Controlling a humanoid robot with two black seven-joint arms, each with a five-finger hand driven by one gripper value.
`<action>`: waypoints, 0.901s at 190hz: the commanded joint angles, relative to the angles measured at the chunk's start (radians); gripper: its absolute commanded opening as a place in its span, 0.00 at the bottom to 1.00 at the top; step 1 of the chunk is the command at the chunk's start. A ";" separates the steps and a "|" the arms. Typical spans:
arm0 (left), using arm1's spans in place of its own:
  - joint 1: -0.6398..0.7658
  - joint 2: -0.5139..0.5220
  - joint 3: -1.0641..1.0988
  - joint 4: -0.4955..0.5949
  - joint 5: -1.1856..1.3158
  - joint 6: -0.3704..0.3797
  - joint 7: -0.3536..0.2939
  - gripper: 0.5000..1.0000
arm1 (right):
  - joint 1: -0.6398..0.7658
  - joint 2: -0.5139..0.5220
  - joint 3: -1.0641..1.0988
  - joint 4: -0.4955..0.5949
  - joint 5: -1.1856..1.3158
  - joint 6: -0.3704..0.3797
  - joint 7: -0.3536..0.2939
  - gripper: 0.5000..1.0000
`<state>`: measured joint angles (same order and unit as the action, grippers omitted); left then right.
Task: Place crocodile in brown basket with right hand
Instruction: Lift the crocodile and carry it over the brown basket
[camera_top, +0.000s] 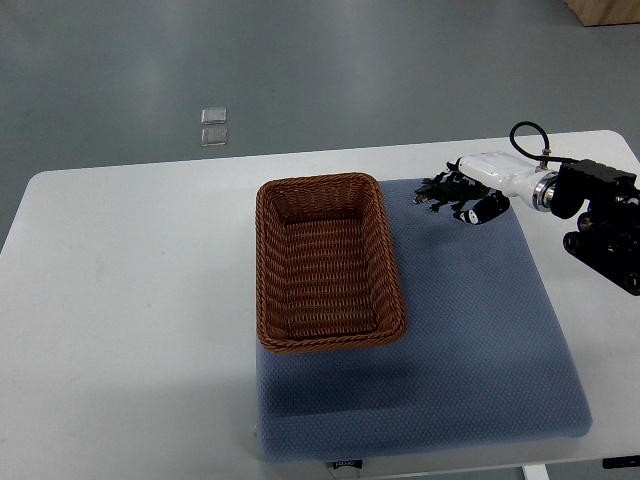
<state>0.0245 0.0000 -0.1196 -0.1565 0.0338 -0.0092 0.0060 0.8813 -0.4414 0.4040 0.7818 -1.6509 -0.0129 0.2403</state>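
1. Blue mat (470, 340) lies nearest, on the white table (120, 300). The brown basket (330, 183) sits on the mat's left part, long axis running near to far, nothing in it.
2. The crocodile (437, 190) is at the mat's far edge, just right of the basket and near its far right corner. Its long axis runs roughly left to right, with the free end pointing toward the basket.
3. The right hand (492, 178) comes in from the right edge, just beside the toy on its right. The fingers (492, 207) are curled around the toy's hand-side end and appear to pinch it. I cannot tell whether it is lifted off the mat.
4. The left arm is out of view.
5. Judgement: the basket lies left of the hand and slightly nearer, so the carry runs leftward over the right rim.
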 joint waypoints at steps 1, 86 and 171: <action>0.000 0.000 0.000 0.000 0.001 0.000 0.000 1.00 | 0.031 -0.011 0.001 0.024 0.013 -0.001 0.001 0.00; 0.000 0.000 0.000 0.000 0.000 0.000 0.000 1.00 | 0.073 0.004 -0.004 0.212 0.017 0.001 0.014 0.00; 0.000 0.000 0.000 0.000 0.000 0.000 0.000 1.00 | 0.064 0.110 -0.019 0.297 0.011 0.007 0.036 0.02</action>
<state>0.0243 0.0000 -0.1197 -0.1565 0.0338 -0.0092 0.0060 0.9484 -0.3688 0.3870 1.0619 -1.6343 -0.0097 0.2760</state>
